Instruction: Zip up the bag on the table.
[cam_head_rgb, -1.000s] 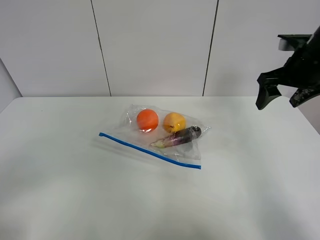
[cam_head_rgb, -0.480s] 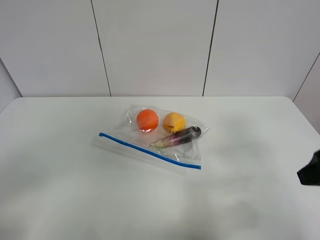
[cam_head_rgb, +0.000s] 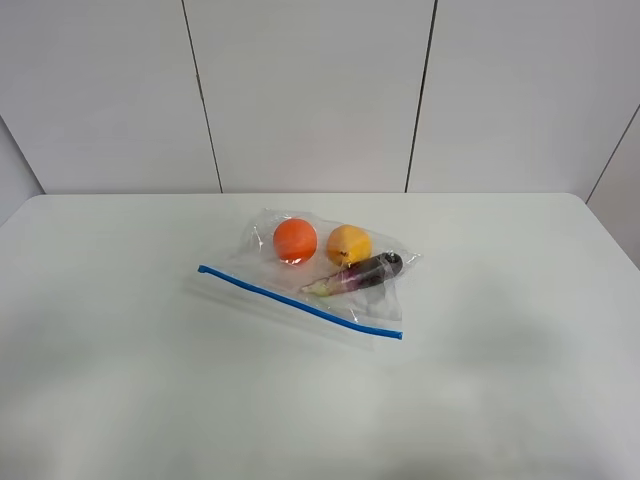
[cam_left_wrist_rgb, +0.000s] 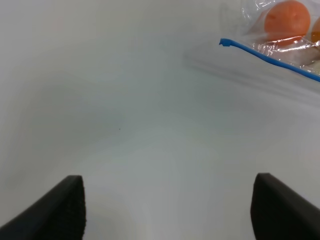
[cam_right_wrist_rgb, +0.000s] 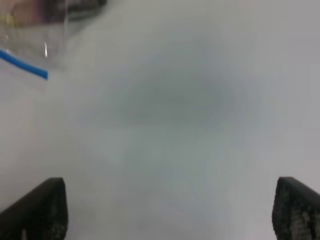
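Observation:
The clear bag (cam_head_rgb: 322, 272) lies flat near the middle of the white table (cam_head_rgb: 120, 380), its blue zipper strip (cam_head_rgb: 300, 303) running along the near edge. An orange ball (cam_head_rgb: 295, 240), a yellow fruit (cam_head_rgb: 349, 244) and a purple item (cam_head_rgb: 365, 272) show through the plastic. Neither arm appears in the high view. In the left wrist view my left gripper (cam_left_wrist_rgb: 167, 205) stands open over bare table, well short of the zipper's end (cam_left_wrist_rgb: 226, 42). My right gripper (cam_right_wrist_rgb: 172, 210) is open too, with the strip's other end (cam_right_wrist_rgb: 31, 68) far off at the picture's corner.
A pale panelled wall (cam_head_rgb: 310, 90) rises behind the table's far edge. Bare white tabletop surrounds the bag on all sides.
The right arm, raised at the upper right a second ago, dropped to the lower right edge and has left the high view. The bag has not moved.

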